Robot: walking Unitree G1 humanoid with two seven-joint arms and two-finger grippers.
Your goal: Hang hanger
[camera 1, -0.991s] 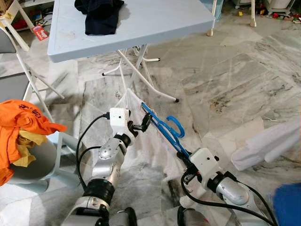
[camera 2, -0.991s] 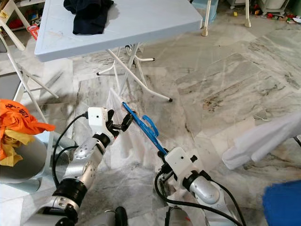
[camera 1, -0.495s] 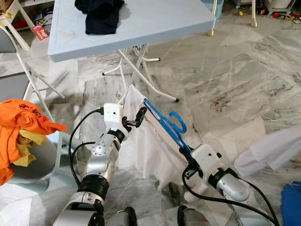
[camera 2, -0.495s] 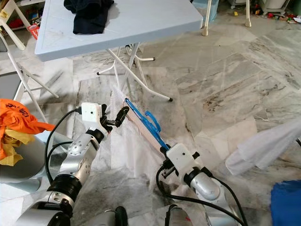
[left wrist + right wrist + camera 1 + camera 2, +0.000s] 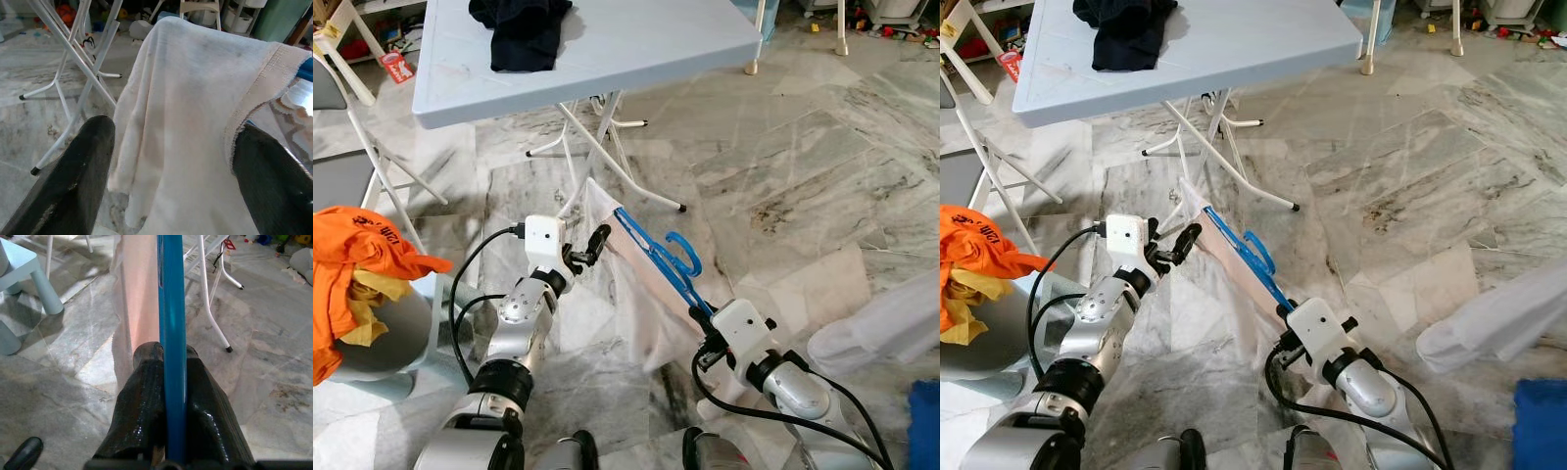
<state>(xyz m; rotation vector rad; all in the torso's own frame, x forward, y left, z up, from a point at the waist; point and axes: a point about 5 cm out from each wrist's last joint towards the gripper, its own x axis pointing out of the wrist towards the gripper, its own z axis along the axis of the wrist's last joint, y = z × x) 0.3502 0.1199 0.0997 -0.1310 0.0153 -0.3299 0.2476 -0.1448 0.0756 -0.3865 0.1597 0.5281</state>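
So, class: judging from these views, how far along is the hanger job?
Done: the white cloth is draped on the blue hanger. In hand: the right gripper clamps the hanger's end, while the left gripper sits open around the cloth's edge. Left: the hanger's hook is free, not on any rail.

Dark garment (image 5: 521, 29) on pale blue folding table (image 5: 636, 44)

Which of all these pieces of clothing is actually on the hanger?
The thin white garment, draped over the blue hanger held by the right gripper. The dark garment lies on the table; the orange one sits piled at left.
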